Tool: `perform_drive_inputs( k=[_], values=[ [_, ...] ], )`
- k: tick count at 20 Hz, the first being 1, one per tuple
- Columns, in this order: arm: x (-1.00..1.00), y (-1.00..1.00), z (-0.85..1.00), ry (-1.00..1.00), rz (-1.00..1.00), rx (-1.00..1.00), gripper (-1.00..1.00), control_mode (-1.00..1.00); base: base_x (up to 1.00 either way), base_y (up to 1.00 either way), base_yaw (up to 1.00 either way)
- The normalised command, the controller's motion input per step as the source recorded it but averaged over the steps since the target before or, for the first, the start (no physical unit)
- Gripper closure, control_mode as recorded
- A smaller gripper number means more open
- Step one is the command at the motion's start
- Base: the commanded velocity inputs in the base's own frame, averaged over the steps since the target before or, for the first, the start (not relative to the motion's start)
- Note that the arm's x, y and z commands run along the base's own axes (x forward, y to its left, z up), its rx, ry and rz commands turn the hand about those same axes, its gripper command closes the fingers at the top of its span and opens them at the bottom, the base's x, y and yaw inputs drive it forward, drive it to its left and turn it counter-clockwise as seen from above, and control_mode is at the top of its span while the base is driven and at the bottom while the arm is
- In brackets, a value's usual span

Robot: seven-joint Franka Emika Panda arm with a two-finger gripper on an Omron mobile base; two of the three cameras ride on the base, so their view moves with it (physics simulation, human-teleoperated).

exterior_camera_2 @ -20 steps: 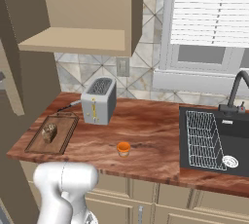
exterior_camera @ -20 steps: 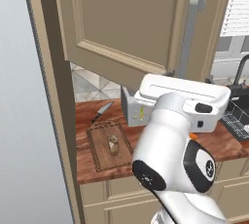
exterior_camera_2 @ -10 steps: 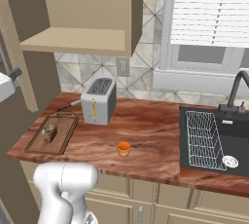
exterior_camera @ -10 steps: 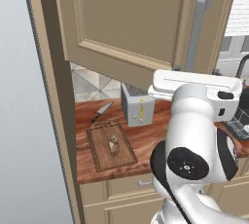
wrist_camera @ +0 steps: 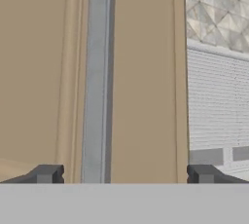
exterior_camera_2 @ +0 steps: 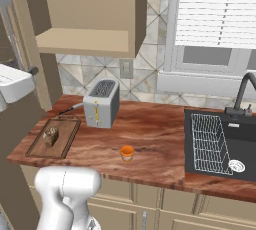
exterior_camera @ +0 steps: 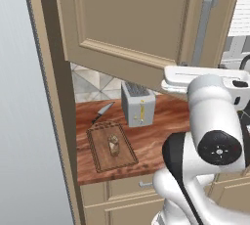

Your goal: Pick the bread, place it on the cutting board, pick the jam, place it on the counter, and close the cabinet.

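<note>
Facing the cabinet door (exterior_camera: 132, 18) with the tool (wrist_camera: 124, 174) released, empty, jaws straddling the bar handle (wrist_camera: 97, 72), likely lined up to push it shut. Bread (exterior_camera_2: 50, 135) sits on the board (exterior_camera_2: 35, 146) at the desk's (exterior_camera_2: 160, 139) left end; jam (exterior_camera_2: 127, 152) stands near the front edge, so only closing looks left.

The cabinet (exterior_camera: 132, 18) door runs off the frame (top edge)
</note>
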Motion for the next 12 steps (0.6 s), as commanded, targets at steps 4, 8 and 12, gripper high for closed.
perform_drive_inputs(
  k=[4,8,12],
  values=[
    [0.49,0.00,-0.13,0.00,0.09,0.00,-1.00,-1.00,0.00,0.00,0.00],
    [0.47,0.00,-0.08,0.00,0.07,0.00,-1.00,-1.00,0.00,0.00,0.00],
    [0.42,0.00,-0.09,-0.03,0.06,0.00,-1.00,-1.00,0.00,0.00,0.00]
  ],
)
